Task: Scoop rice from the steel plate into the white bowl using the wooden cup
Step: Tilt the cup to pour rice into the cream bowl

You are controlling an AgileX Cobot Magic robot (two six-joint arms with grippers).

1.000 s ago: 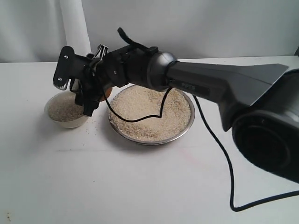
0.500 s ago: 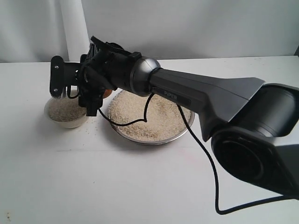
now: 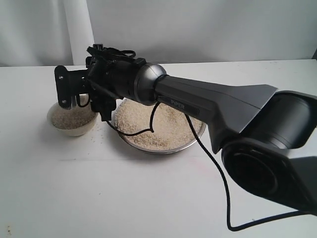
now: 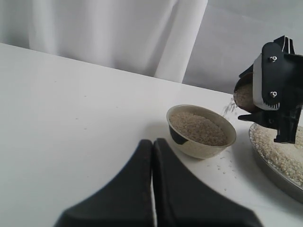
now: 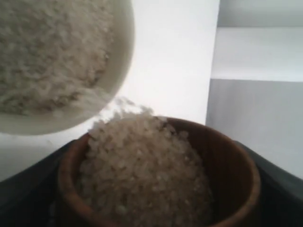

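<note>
right gripper [image 3: 81, 99] clamped around wooden cup [image 5: 232, 165] heaped with rice [image 5: 142, 175], cup tipped just above white bowl [image 4: 191, 144], grains spilling in, steel plate [image 3: 161, 150] of rice beside bowl, left gripper [image 4: 152, 146] low over table, fingers pressed together

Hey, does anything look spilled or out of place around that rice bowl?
Yes. A few loose rice grains lie scattered on the white table beside the small cream ceramic bowl, on its side nearest the shiny steel plate. Nothing else stands out.

The white table [image 3: 99, 188] carries the white bowl [image 3: 73, 130], the steel plate [image 3: 159, 150] beside it, and stray rice [image 4: 221, 166].
</note>
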